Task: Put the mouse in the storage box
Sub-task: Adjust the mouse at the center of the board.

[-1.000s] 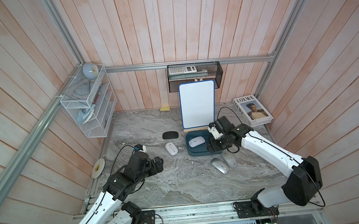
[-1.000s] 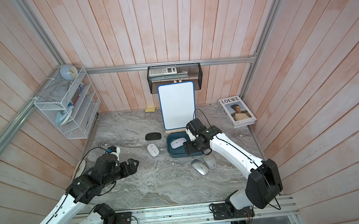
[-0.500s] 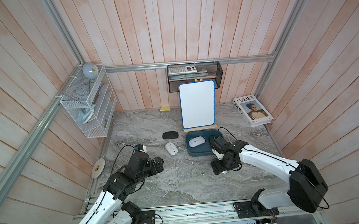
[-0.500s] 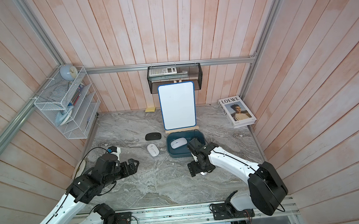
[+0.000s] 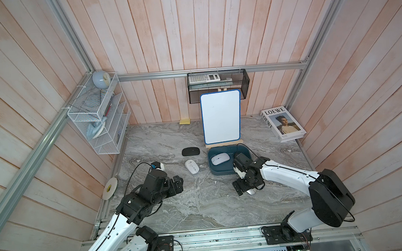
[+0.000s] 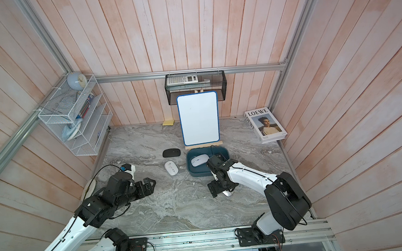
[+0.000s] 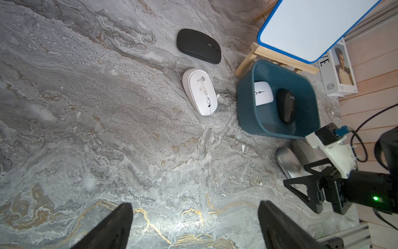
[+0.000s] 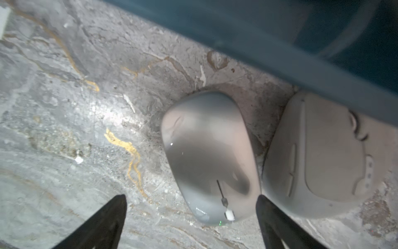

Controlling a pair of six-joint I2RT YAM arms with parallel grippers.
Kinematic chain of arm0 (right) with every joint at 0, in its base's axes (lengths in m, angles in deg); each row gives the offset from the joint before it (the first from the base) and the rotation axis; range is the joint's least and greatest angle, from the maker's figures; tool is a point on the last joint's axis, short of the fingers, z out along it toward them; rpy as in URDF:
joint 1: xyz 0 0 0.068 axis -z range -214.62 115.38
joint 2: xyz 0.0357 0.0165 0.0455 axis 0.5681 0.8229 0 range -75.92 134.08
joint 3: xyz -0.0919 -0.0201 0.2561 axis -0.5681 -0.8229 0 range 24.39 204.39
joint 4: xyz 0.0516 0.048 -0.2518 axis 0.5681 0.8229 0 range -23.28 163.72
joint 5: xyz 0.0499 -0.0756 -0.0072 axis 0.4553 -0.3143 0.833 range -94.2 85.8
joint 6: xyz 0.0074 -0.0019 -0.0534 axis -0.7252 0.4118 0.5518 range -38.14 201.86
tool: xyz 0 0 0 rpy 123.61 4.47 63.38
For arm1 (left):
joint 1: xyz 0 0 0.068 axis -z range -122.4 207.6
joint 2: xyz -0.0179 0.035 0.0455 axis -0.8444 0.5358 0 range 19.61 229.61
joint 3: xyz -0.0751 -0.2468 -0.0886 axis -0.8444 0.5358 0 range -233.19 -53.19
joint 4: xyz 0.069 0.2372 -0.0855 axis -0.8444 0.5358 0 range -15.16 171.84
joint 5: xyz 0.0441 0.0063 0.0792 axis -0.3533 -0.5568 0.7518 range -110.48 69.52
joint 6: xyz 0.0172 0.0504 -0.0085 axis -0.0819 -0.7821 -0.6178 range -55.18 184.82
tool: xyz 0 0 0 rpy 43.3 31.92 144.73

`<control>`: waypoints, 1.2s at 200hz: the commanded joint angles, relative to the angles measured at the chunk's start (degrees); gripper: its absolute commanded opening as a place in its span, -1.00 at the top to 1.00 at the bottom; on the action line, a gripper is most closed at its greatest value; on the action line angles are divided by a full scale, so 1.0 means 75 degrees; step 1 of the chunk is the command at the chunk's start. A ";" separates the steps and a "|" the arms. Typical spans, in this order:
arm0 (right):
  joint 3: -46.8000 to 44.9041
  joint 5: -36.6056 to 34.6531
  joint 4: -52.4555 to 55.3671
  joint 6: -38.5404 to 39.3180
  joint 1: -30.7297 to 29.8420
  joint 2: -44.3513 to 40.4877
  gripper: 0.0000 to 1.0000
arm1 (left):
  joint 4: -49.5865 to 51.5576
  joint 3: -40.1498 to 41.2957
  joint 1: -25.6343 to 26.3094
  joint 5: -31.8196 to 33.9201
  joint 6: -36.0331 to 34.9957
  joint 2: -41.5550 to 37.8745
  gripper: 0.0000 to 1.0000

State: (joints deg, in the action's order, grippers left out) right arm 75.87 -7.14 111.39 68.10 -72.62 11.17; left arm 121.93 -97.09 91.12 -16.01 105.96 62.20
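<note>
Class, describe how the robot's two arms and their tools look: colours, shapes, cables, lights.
The left arm and right arm are white with black joints. The left tool and right tool each end in two black pointed fingers. A black cable loops to each wrist's white camera mount with a blue plug. A green light glows on the right wrist.

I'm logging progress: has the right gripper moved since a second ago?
Yes. From above the storage box, the right gripper has moved toward the robot's base and now hangs open over the silver mouse in front of the box.
</note>
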 commanded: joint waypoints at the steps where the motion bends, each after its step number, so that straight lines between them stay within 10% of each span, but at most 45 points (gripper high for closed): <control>1: 0.0339 -0.0456 0.0091 0.0252 0.0033 0.0291 -0.96 | -0.0150 0.0142 -0.0016 -0.0081 -0.0119 -0.0012 -0.93; 240: 0.0687 0.0368 -0.0014 -0.0631 -0.1156 0.1115 -0.64 | -0.0208 0.0158 -0.0017 -0.0164 -0.0154 0.0088 -0.93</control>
State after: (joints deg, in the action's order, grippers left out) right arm 83.00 -3.81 109.90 64.23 -80.99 20.69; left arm 121.54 -96.55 91.12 -17.06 105.94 63.07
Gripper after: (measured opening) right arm 0.841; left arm 0.963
